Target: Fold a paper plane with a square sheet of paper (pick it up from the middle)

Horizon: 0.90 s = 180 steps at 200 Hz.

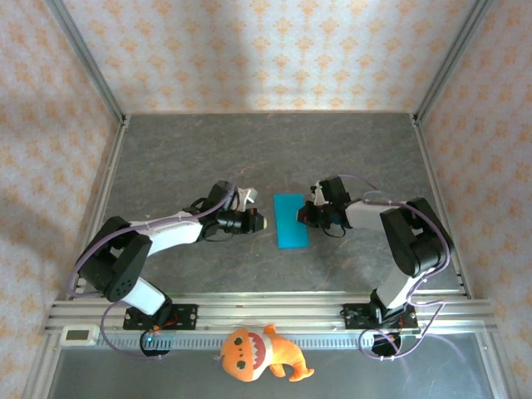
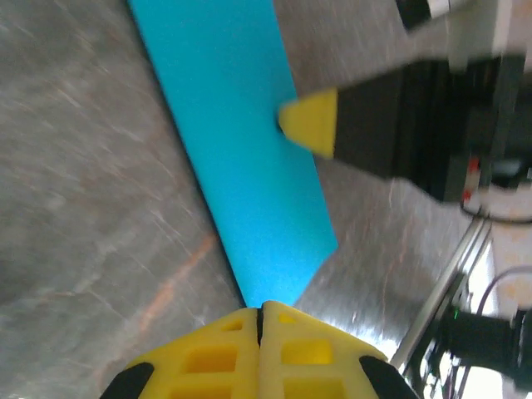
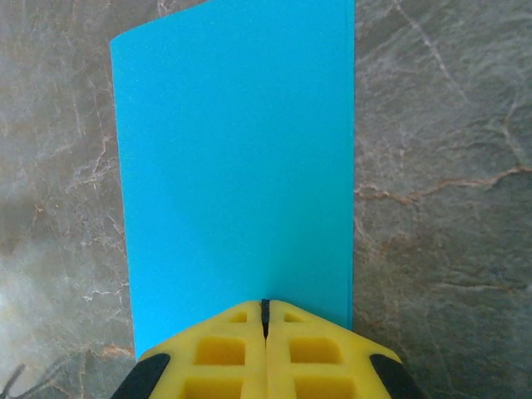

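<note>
The thin cyan-blue paper sheet is lying flat mid-frame on the grey marbled table, looking like a narrow rectangle. Both grippers are pressed together: the right gripper is sitting at its edge, probably pinning a crease, and the left gripper is hovering by a corner.

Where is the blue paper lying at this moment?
In the top view the blue paper lies flat at the table centre, between the left pincer and the right pincer.
</note>
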### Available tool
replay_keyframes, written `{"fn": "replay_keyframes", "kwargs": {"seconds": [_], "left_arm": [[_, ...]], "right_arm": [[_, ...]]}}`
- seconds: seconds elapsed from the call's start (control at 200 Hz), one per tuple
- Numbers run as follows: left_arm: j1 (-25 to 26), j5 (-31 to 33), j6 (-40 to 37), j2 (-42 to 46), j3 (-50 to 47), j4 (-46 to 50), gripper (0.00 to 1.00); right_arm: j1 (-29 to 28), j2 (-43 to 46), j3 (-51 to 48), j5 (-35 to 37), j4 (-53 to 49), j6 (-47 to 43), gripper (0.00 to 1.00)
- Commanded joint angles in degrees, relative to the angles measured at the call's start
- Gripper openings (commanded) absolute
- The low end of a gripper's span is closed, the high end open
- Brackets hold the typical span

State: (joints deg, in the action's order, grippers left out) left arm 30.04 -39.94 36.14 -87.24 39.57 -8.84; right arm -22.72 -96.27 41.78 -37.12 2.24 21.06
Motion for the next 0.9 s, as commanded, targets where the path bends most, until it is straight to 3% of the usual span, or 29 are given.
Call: {"fn": "replay_keyframes", "kwargs": {"seconds": [0.0, 0.085, 0.185, 0.44, 0.896], "left_arm": [[-0.1, 2.2, 6.6, -0.4, 0.4, -7.1, 0.00], [-0.1, 2.0, 7.8, -2.6, 2.8, -8.0, 0.00], [0.0, 2.6, 9.3, -5.4, 6.1, -9.0, 0.01], [-0.2, 3.3, 11.4, -15.4, 15.5, -9.3, 0.01], [-0.2, 2.1, 8.9, -28.9, 27.8, -3.6, 0.01]], "right_arm": [[-0.2, -0.8, -0.5, 2.0, -8.3, -1.6, 0.00], [-0.3, 2.5, -1.5, -3.5, -3.1, 1.7, 0.00], [-0.3, 6.9, -3.4, -7.9, 3.9, 6.7, 0.12], [1.6, 17.1, -6.9, 0.9, -2.6, 9.1, 0.28], [1.7, 19.6, -12.2, -2.2, -5.6, 10.1, 0.36]]}}
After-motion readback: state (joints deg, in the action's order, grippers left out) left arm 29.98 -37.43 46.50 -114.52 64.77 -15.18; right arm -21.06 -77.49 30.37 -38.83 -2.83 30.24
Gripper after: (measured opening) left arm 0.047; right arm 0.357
